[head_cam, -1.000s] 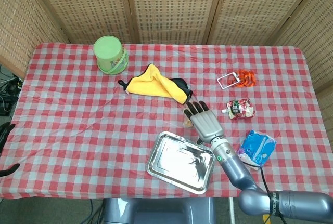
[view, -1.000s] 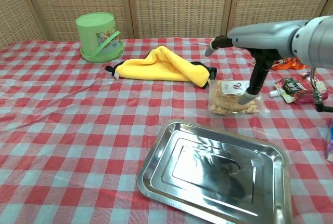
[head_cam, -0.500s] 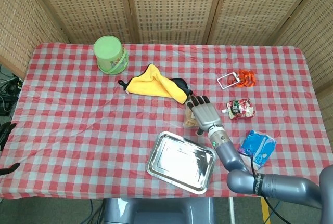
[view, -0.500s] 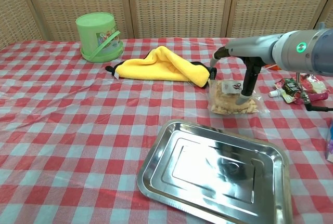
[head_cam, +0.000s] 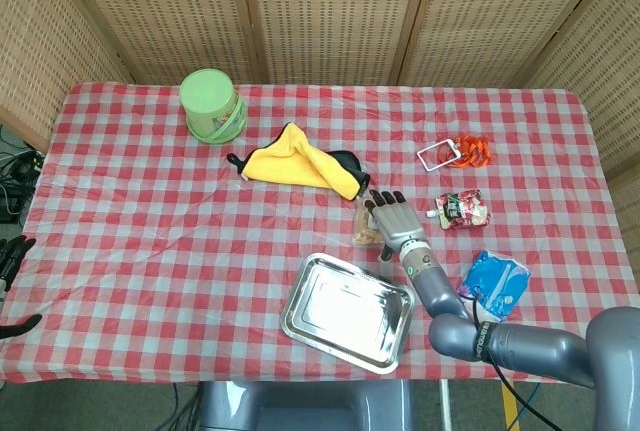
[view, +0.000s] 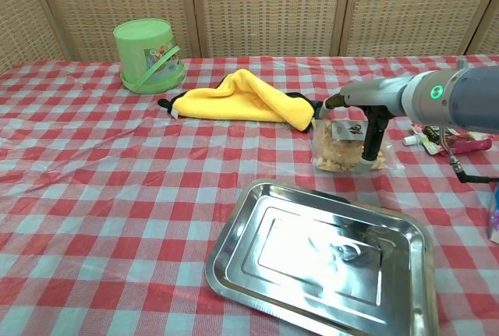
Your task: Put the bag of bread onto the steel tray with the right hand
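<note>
The bag of bread (view: 340, 150) is a clear packet lying flat on the checked cloth just beyond the steel tray (view: 242, 242), between it and the yellow cloth. In the head view only the bread bag's (head_cam: 366, 224) left part shows, because my right hand (head_cam: 394, 222) lies over it with fingers spread. From the chest, my right hand (view: 373, 104) reaches down and one dark finger (view: 371, 137) touches the bag's right side; nothing is gripped. The steel tray (head_cam: 300, 301) holds nothing. My left hand (head_cam: 10, 253) shows only dark fingertips, spread, at the left edge off the table.
A yellow cloth (head_cam: 296, 160) lies just behind the bag, a green bucket (head_cam: 212, 104) at the back left. Right of the hand are a red pouch (head_cam: 463, 211), a blue packet (head_cam: 496, 284) and an orange-and-white item (head_cam: 456, 153).
My right hand has dropped lower and settled forward over the bread bag, its finger now down on the packet. Bag and tray have not moved.
</note>
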Motion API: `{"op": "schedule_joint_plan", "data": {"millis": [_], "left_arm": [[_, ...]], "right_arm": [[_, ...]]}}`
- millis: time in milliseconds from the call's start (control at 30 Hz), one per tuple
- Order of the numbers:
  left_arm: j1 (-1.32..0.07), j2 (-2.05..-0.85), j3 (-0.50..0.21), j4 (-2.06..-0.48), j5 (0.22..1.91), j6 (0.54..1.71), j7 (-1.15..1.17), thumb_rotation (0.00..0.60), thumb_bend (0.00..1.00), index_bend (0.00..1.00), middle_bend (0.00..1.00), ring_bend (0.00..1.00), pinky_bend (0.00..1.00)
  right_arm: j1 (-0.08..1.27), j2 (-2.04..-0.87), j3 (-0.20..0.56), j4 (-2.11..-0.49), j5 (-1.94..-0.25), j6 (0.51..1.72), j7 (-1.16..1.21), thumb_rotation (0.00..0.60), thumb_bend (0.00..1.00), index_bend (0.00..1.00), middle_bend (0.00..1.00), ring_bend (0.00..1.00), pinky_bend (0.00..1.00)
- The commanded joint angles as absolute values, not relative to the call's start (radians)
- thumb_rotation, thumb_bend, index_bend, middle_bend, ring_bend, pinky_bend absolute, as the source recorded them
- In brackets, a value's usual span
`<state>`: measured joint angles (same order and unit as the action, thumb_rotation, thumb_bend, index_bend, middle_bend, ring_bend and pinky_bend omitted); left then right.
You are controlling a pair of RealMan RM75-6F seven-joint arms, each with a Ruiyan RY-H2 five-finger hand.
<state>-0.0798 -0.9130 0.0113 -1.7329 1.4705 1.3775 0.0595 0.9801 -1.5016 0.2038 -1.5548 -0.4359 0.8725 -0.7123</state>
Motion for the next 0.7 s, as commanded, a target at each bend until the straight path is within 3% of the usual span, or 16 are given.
{"op": "schedule_joint_plan", "data": {"millis": [33,400,700], "left_arm": [[-0.081,-0.912,0.013,-1.732,1.474,1.378,0.062,0.600,0.14,0.00,0.00,0.00,0.00],[-0.081,-0.912,0.015,-1.733,1.478,1.381,0.062,0.600,0.14,0.00,0.00,0.00,0.00],[-0.082,-0.909,0.019,-1.738,1.483,1.381,0.062,0.600,0.14,0.00,0.00,0.00,0.00]], "right_arm": [[0.986,-1.513,0.196,-1.535,-0.437,0.867,-0.700,0.600,0.07,0.15,0.04,0.00,0.09],[0.973,-1.581,0.181,-1.446,-0.523,0.881,-0.615,0.600,0.08,0.17,0.10,0.03,0.17],[0.951,-1.623,0.166,-1.377,-0.606,0.907,-0.568,0.600,0.11,0.41,0.39,0.35,0.39]]}}
